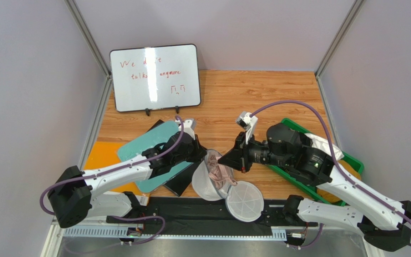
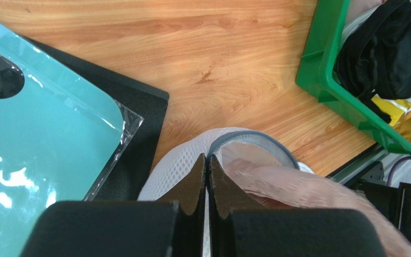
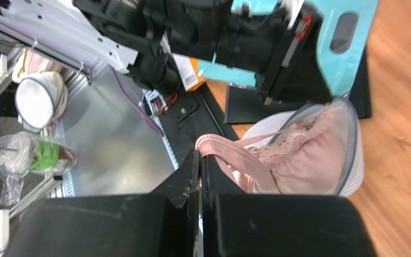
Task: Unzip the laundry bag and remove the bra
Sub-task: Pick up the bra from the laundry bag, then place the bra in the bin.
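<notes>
Wooden bench [image 1: 277, 96]: green bin [image 1: 352, 160] at the right edge, teal package [image 1: 138, 147] toward the left edge. The laundry bag [image 1: 205, 184] sits at the middle of the near edge, between the two arms. Its zip rim [image 2: 256, 136] stands open all the way round and its round lid flap [image 1: 245, 201] is folded out flat toward the near edge, beside the body of the bag. So the unzipping reads as done and the removal step is in hand. The bra [image 3: 299, 160] lies mostly inside the mesh bowl, bunched up, with the pink cups showing above the rim. One strap [image 3: 229, 150] is drawn out of the opening toward the right side. The right gripper [image 3: 199, 155] is clenched on that strap, jaws pressed together with the strap at their tips. The left gripper [image 2: 207, 158] is clenched on the grey zip rim of the bag, at the side facing the left edge, pinning it. Next move, as I judge it: hold the bag anchored with the left and draw the right up and away toward the right edge until the cups clear the rim. Risk: a thin strap may stretch or slip, or the whole bag may lift with the garment.
</notes>
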Motion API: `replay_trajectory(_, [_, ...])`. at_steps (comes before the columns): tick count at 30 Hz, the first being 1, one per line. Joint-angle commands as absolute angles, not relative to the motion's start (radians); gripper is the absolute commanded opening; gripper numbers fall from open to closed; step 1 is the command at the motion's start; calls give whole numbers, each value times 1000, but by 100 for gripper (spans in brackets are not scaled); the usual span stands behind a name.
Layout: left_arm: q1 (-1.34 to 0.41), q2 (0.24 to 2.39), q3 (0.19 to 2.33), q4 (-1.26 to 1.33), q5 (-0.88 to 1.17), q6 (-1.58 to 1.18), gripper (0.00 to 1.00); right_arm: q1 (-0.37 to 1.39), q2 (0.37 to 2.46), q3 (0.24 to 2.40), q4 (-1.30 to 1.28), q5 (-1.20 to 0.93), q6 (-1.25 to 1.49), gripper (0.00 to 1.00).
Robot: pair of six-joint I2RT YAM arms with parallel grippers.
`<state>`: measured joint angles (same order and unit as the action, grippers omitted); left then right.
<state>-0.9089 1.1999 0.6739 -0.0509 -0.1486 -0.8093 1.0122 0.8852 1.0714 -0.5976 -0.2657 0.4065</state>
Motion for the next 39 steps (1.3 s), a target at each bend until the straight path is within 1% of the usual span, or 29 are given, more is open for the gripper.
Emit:
replay_trajectory(1, [-905, 1190, 652, -5, -129, -824, 0, 1017, 836, 1150, -617, -164, 368, 0])
replay_trajectory(5, [-905, 1174, 635, -8, -127, -813, 0, 1015, 841, 1212, -649, -108, 331, 0])
replay_trajectory(11, [-905, 1134, 603, -6, -126, -798, 0, 1002, 874, 1292, -709, 38, 273, 0])
replay_trajectory(13, [-905, 1117, 592, 21, -126, -782, 0, 967, 890, 1319, -718, 74, 242, 0])
replay_trajectory(15, [-905, 1089, 580, 23, -129, -775, 0, 924, 900, 1336, -723, 61, 227, 0])
replay_trajectory(18, [-905, 1059, 571, 15, -132, -762, 0, 812, 928, 1344, -721, 16, 213, 0])
replay_trajectory(22, [-905, 1023, 560, 5, -137, -753, 0, 593, 936, 1335, -709, -67, 221, 0])
replay_trajectory(25, [-907, 996, 554, -26, -149, -744, 0, 488, 914, 1345, -712, -80, 218, 0])
replay_trajectory(33, [-905, 953, 543, -48, -169, -733, 0, 289, 908, 1491, -772, -49, 183, 0])
replay_trajectory(34, [-905, 951, 543, -48, -167, -733, 0, 226, 914, 1500, -776, -49, 186, 0])
replay_trajectory(36, [-905, 943, 542, -46, -164, -733, 0, 157, 916, 1520, -787, -52, 198, 0])
replay_trajectory(37, [-907, 943, 541, -48, -163, -730, 0, 87, 917, 1522, -788, -60, 199, 0])
replay_trajectory(39, [-907, 931, 541, -52, -161, -729, 0, 17, 922, 1523, -796, -74, 207, 0])
